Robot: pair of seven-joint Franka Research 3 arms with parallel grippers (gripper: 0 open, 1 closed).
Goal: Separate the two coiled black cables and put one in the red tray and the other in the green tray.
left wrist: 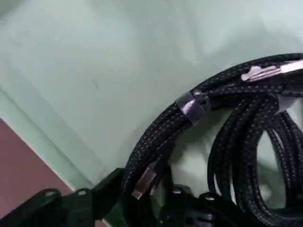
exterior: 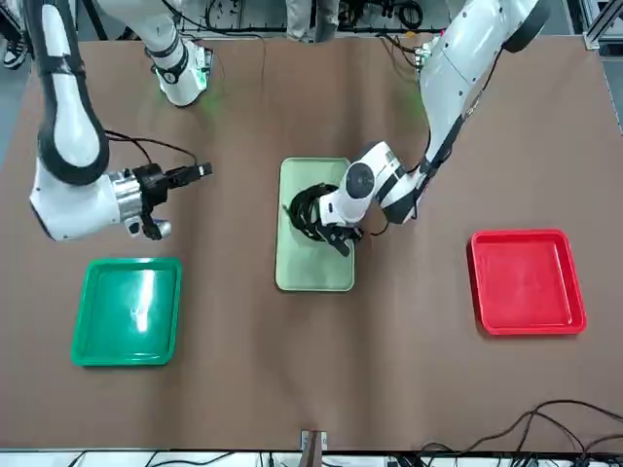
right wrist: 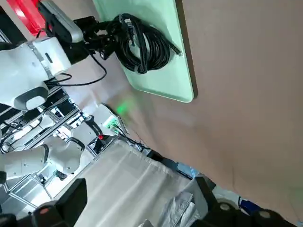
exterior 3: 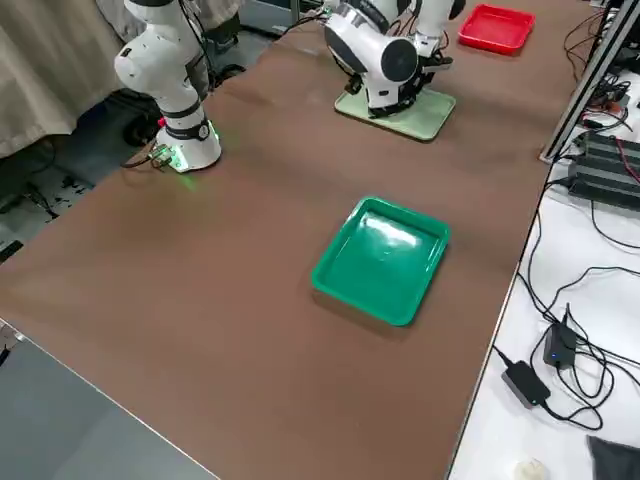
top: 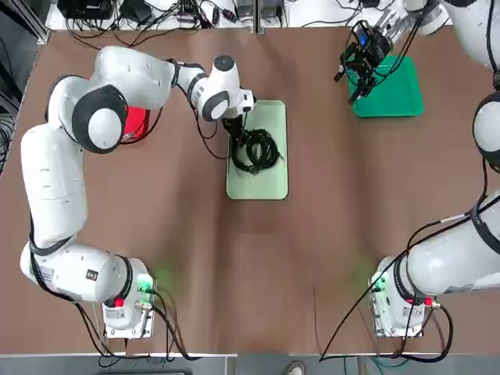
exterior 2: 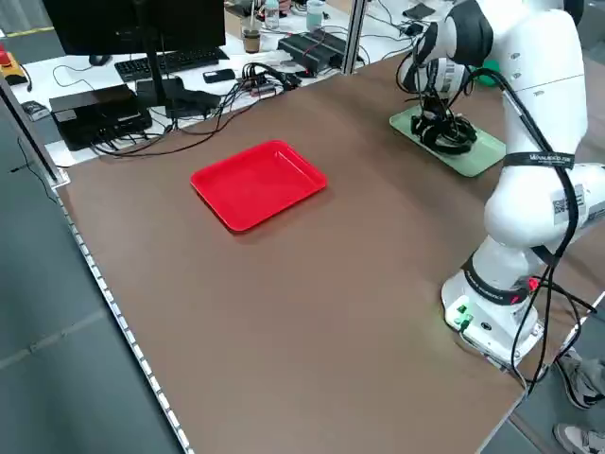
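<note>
Left tool (top: 237, 133) touches coiled cables (top: 255, 149) in mint tray (top: 258, 183).

A brown table (top: 312, 234) filled most of the overhead view, and a pale mint-green tray (top: 258, 183) lay near its middle — long, flat, rectangular. Beyond the table's far edge sat a keyboard (exterior 2: 165, 62), a black box (exterior 2: 99, 113) and loose wires (top: 187, 16). A power adapter (exterior 3: 522, 382) lay on the white surface beside the table — cord attached.
</note>
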